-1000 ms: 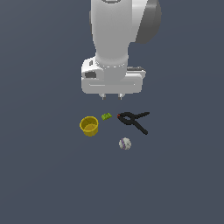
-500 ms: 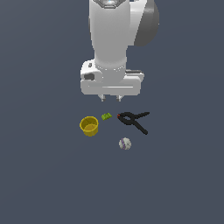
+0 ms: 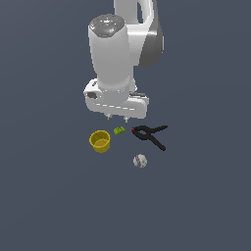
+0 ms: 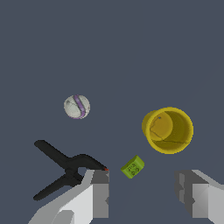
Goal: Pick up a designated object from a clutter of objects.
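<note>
Gripper (image 4: 142, 192) fingers cropped, hiding part of black clamp (image 4: 65, 168).

- A flat, plain surface (image 3: 44, 196) of dark slate grey fills both views, evenly lit and bare of markings.
- Whether it is a bench or a floor cannot be told.
- No edge, wall or further furnishing shows in either view.

In the exterior view, the cup (image 3: 100, 141) sits at the exterior view's left, the small block (image 3: 119, 130) just beside it toward the spring clamp (image 3: 151, 136) at the right, and the ball (image 3: 139, 161) lies nearer the camera, apart from them.
</note>
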`<state>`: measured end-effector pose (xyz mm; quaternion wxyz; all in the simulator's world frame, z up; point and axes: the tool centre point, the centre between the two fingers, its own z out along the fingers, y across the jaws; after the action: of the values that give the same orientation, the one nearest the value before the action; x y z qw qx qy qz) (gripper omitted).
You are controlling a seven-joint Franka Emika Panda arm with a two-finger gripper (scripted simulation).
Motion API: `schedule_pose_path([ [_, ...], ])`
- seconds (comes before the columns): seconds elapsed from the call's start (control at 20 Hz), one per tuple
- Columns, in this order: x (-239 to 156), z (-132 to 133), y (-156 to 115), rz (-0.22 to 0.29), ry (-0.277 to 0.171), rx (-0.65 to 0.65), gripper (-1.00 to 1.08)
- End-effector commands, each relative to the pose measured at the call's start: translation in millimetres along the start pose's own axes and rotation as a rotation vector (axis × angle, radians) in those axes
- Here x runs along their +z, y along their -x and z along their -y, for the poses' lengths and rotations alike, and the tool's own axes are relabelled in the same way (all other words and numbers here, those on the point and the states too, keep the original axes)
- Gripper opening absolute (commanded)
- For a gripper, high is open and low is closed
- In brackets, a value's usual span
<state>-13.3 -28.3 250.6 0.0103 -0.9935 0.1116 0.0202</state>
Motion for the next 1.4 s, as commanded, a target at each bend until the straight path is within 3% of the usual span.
schedule_pose_path([
  [0.0,15,-11,-2,-0.01,-0.009,0.08,0.28],
  [0.8,117,-99,12,-0.092,-0.051,0.695,0.28],
  [1.35,147,-134,29,-0.128,-0.054,0.914,0.28],
])
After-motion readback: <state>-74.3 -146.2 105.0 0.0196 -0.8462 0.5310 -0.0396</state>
